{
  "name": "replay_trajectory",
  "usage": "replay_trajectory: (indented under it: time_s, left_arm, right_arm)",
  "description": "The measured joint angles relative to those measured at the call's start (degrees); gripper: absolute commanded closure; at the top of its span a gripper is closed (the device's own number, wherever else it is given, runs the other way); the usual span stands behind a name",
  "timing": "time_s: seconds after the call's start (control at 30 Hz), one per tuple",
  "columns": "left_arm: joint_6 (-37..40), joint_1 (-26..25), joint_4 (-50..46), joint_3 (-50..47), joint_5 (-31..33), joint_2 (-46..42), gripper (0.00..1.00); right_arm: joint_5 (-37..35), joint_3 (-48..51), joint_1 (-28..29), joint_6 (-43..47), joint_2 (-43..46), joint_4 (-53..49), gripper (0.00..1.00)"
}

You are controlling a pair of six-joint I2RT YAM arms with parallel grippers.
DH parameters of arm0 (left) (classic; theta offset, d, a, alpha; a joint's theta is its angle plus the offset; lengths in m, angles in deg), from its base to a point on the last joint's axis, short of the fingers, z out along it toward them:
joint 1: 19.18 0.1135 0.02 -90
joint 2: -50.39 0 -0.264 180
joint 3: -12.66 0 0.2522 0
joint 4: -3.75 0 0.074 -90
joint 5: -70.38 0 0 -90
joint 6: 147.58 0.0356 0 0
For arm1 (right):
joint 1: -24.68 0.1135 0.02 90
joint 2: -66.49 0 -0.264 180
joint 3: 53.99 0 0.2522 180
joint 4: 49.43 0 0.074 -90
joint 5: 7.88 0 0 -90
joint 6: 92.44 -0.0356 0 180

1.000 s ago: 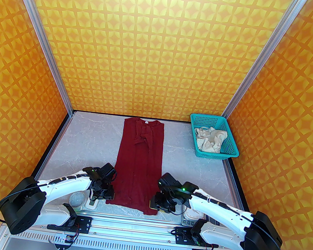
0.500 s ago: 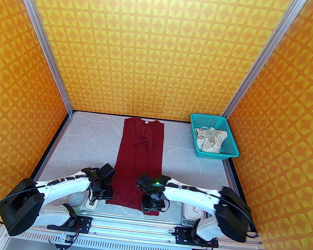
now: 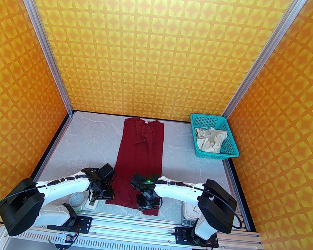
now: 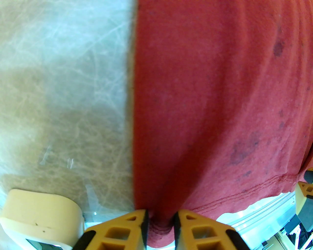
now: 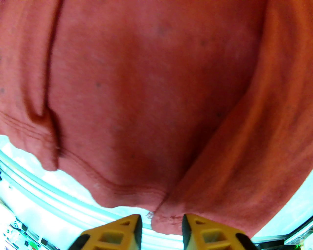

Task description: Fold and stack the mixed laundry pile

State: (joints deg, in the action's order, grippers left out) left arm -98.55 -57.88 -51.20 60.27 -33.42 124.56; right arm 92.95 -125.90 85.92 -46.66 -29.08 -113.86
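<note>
The dark red shirt point(image 3: 140, 153) lies folded into a long strip from the table's back edge to its front. My left gripper point(image 3: 100, 195) sits at the near left corner of the hem. In the left wrist view it point(image 4: 160, 214) is shut on bunched shirt point(image 4: 207, 97) fabric. My right gripper point(image 3: 147, 204) hovers over the near right part of the hem. In the right wrist view it point(image 5: 161, 219) stands open around the hem of the shirt point(image 5: 146, 85), with a gap of light beside the cloth. The cream-white shorts point(image 3: 210, 140) lie crumpled in the basket.
A teal mesh basket point(image 3: 207, 117) stands at the back right corner. A tape roll point(image 3: 76, 199) lies near the left arm and a white scale point(image 3: 191, 211) near the right arm. The aluminium rail point(image 3: 133, 226) runs along the front edge. Yellow patterned walls enclose three sides.
My right arm has swung left, taking its gripper from the shirt's right edge to a spot over the hem. The left gripper and the shirt stay as they were.
</note>
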Motion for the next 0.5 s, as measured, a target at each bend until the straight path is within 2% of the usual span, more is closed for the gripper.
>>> replay_trajectory:
  time_s: [0.1,0.33,0.5]
  left_arm:
    - [0.0,0.0,0.0,-0.04,0.0,-0.11,0.75]
    - [-0.17,0.0,0.09,-0.33,0.0,-0.66,0.75]
    - [-0.22,0.0,0.11,-0.44,0.0,-0.76,0.75]
  right_arm:
    - [-0.17,-0.68,0.44,0.22,-0.02,-0.17,0.64]
    - [-0.39,-0.15,0.59,0.66,-2.51,0.24,0.76]
    - [-0.83,1.03,0.57,0.68,-2.71,0.26,0.88]
